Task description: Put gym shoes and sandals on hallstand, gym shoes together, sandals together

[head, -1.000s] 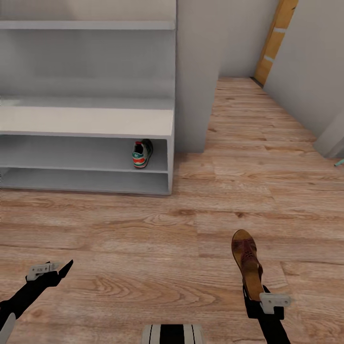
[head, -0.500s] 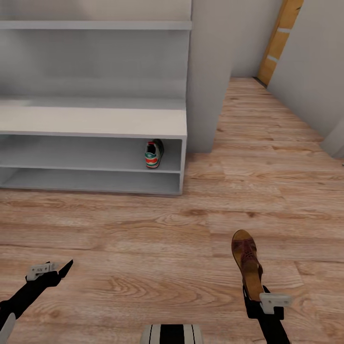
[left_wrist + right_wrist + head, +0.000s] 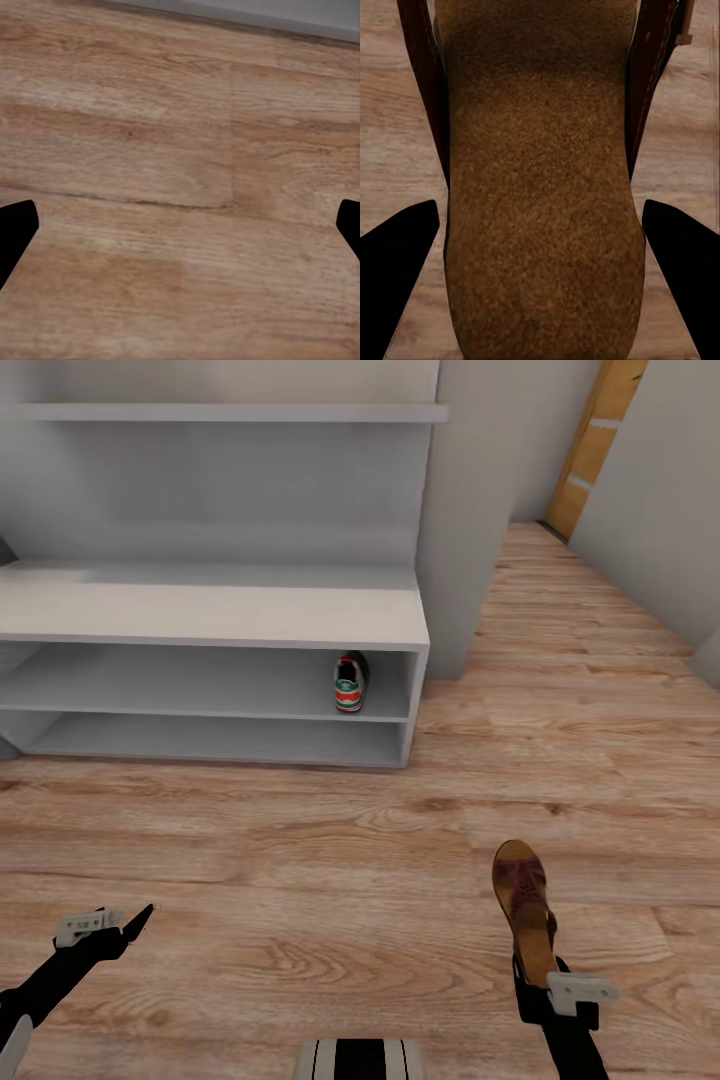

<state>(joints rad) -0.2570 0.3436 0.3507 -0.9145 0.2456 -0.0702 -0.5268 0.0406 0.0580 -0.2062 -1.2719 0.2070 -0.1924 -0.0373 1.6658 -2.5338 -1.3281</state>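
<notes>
My right gripper [image 3: 536, 972] is shut on the heel end of a dark brown sandal [image 3: 526, 907], held toe-forward above the corridor floor [image 3: 300, 830]. The right wrist view looks down its tan insole [image 3: 540, 187], with a black finger [image 3: 397, 262] on either side. One gym shoe [image 3: 350, 682], cream with green stripes and an orange-red heel, stands on the upper open shelf of the pale grey hallstand [image 3: 200, 615], near its right end. My left gripper [image 3: 125, 928] hangs open and empty over bare planks at the lower left. No other shoe is in view.
A grey wall pillar [image 3: 465, 510] rises just right of the hallstand. The corridor runs on past it to an orange-brown door [image 3: 600, 440]. A higher grey shelf [image 3: 220, 412] spans above the hallstand. Open wood floor lies between me and the rack.
The whole view has shifted: the hallstand and the gym shoe now sit further right in the picture. Both arms keep their pose, and the sandal stays in the right gripper.
</notes>
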